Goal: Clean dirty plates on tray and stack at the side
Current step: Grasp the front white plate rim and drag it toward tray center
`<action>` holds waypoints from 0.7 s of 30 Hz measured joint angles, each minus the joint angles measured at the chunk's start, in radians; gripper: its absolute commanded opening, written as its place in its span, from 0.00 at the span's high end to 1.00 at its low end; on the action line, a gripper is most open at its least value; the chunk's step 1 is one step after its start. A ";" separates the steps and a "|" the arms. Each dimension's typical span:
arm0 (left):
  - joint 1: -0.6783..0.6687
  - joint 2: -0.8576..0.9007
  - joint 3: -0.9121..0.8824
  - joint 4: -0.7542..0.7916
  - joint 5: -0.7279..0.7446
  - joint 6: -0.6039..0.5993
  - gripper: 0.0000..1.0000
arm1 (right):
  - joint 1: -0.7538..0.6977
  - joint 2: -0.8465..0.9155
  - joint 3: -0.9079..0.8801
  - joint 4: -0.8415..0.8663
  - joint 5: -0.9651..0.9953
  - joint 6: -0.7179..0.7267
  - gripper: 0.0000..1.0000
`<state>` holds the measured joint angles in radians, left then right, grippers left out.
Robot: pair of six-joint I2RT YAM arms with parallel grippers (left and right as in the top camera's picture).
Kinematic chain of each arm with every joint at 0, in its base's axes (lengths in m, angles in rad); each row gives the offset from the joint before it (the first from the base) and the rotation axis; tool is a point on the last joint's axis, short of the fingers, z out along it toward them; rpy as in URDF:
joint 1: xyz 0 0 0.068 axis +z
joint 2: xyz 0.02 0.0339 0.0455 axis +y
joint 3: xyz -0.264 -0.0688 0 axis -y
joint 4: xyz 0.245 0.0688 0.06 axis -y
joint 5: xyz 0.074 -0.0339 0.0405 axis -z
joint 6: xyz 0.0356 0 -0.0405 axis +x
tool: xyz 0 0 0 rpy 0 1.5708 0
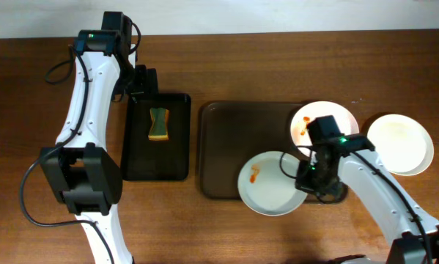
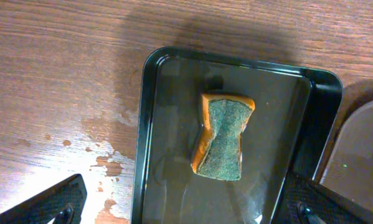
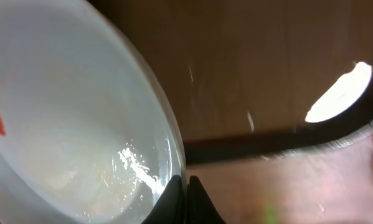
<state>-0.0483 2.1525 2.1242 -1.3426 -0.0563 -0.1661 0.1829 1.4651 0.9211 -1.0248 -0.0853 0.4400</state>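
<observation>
Right arm (image 1: 380, 194) comes in from the lower right corner, elbow bent, wrist tipped down over the tray's (image 1: 226, 147) right side. Right gripper (image 3: 186, 198) is clamped on the right rim of the near plate (image 1: 270, 192), fingertips pinched together over the thin edge (hardly any gap shows in the wrist view). This plate is held up over the tray's front middle, its front edge reaching past the tray's front rim in the overhead view. It has an orange smear (image 1: 254, 174) on its left side.

Far plate (image 1: 329, 117) is at the tray's back right corner, red marks on its left part, its front edge hidden under the right wrist. Side plate (image 1: 399, 144) lies on the table (image 1: 226, 59) just right of the tray and looks plain white.

Left arm (image 1: 91, 88) stretches up the left side, wrist bent over the back end of the black tray (image 2: 152, 124). Left gripper (image 2: 186, 208) is spread wide, holding nothing, above the sponge (image 2: 222, 137). The sponge lies green side up in the black tray, which sits just left of the tray with a narrow gap between.
</observation>
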 measured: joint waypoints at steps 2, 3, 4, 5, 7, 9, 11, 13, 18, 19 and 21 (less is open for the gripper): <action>0.000 0.000 0.000 0.000 0.000 0.000 0.00 | 0.042 0.000 0.002 0.078 0.009 -0.053 0.96; 0.000 0.000 0.000 0.000 0.000 0.000 0.00 | 0.053 0.000 0.003 0.104 0.014 -0.068 0.96; 0.000 0.000 0.000 0.000 0.000 0.000 0.00 | 0.064 0.000 0.003 0.147 0.022 -0.089 0.96; 0.000 0.000 0.000 0.000 0.000 0.000 0.00 | 0.071 0.000 0.005 0.204 0.030 -0.120 0.96; 0.000 0.000 0.000 0.000 0.000 0.000 0.00 | 0.074 0.000 0.005 0.298 0.044 -0.175 0.96; 0.000 0.000 0.000 0.000 0.000 0.000 0.00 | 0.074 0.000 0.005 0.347 0.046 -0.209 0.96; 0.000 0.000 0.000 0.000 0.000 0.000 0.00 | 0.073 0.000 0.005 0.431 0.052 -0.229 0.96; 0.000 0.000 0.000 0.000 0.000 0.000 0.00 | 0.074 0.002 0.005 0.477 0.056 -0.238 0.96; 0.000 0.000 0.000 0.000 0.000 0.000 0.00 | 0.074 0.113 0.006 0.559 0.059 -0.242 0.96; 0.000 0.000 0.000 0.000 0.000 0.000 0.00 | 0.074 0.125 0.006 0.565 0.059 -0.243 0.96; 0.000 0.000 0.000 0.000 0.000 0.000 0.00 | 0.074 0.130 0.006 0.570 0.059 -0.248 0.89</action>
<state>-0.0483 2.1525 2.1242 -1.3426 -0.0563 -0.1661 0.2565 1.5951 0.9268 -0.4545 -0.0261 0.1925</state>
